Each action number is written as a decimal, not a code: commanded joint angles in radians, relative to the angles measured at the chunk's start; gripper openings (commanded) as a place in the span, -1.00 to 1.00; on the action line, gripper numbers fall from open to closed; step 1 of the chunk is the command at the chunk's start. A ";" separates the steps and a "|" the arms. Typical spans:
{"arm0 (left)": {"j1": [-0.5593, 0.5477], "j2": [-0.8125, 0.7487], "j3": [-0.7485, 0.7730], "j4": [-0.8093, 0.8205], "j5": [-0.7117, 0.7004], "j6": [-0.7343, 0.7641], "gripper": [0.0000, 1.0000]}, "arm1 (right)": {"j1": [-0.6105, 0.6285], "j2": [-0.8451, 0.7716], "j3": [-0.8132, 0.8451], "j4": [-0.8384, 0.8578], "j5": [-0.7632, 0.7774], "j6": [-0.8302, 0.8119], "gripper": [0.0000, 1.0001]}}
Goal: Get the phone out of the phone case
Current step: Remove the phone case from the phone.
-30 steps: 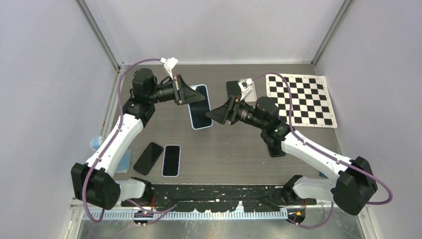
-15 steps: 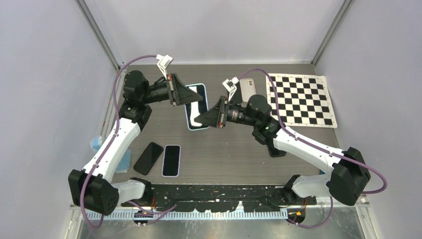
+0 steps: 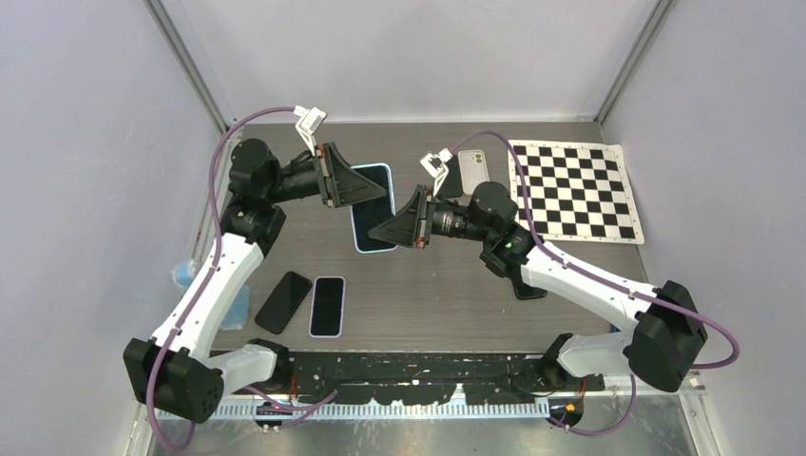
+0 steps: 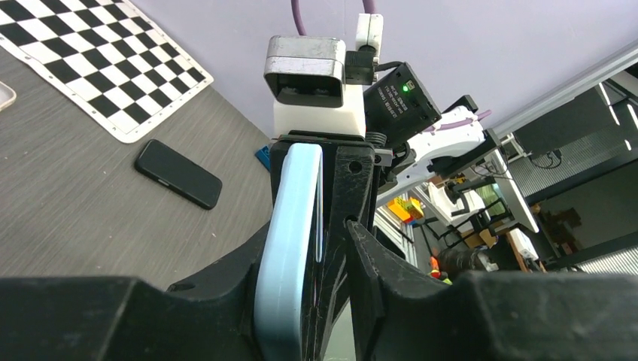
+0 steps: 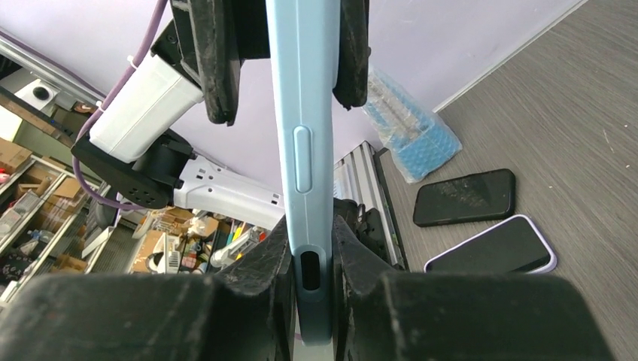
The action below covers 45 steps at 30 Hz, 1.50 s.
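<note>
Above the grey table (image 3: pixel 447 285), the right gripper (image 5: pixel 310 233) pinches one end of the cased phone (image 3: pixel 373 211) while the left gripper (image 4: pixel 305 226) stands slack around the opposite end, so the phone may pivot and drop.

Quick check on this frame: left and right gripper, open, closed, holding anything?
Left gripper: open, jaws flanking one end of the cased phone, with a gap showing on one side.
Right gripper: closed on the cased phone's other end.
</note>
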 commanded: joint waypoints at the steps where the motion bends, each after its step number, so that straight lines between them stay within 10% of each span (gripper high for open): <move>1: -0.008 -0.050 0.054 -0.001 0.005 0.006 -0.27 | -0.013 0.003 0.029 0.029 -0.027 0.030 -0.99; 8: -0.008 -0.040 0.078 -0.079 0.029 0.056 -1.00 | -0.036 0.018 0.044 0.012 -0.051 0.058 -0.99; 13: -0.007 -0.103 0.093 -0.113 -0.277 0.023 -1.00 | -0.047 -0.006 0.025 -0.056 0.026 0.023 0.21; 17: -0.007 -0.184 0.038 -0.103 -0.585 -0.037 -1.00 | -0.047 -0.030 -0.084 0.072 0.123 0.075 0.51; 32: -0.007 -0.229 -0.142 -0.027 -0.917 -0.399 -1.00 | 0.027 0.026 -0.118 0.402 0.248 0.214 0.12; 42: -0.007 -0.221 -0.159 -0.019 -0.903 -0.459 -1.00 | 0.029 0.055 -0.124 0.477 0.297 0.316 0.23; 45: -0.007 -0.218 -0.166 -0.028 -0.906 -0.475 -1.00 | 0.029 0.048 -0.119 0.427 0.311 0.320 0.00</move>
